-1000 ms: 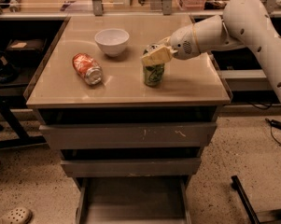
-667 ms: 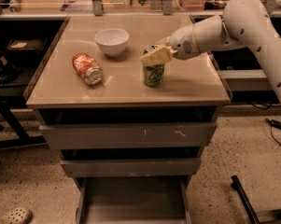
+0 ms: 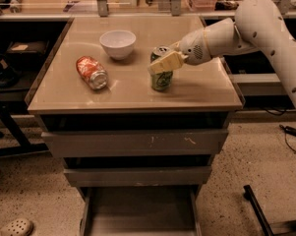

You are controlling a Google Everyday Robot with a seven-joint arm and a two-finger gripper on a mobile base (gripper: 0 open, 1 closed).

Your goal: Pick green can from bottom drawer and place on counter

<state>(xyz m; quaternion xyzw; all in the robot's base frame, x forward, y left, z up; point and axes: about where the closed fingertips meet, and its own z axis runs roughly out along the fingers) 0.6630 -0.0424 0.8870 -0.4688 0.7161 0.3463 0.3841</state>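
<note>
Nearest the camera, the bottom drawer [image 3: 137,215] is standing open. Above it, the green can [image 3: 161,81] is standing upright on the counter [image 3: 113,95], long axis vertical. The gripper [image 3: 161,63] is releasing its upper half, reaching in from the right.
</note>
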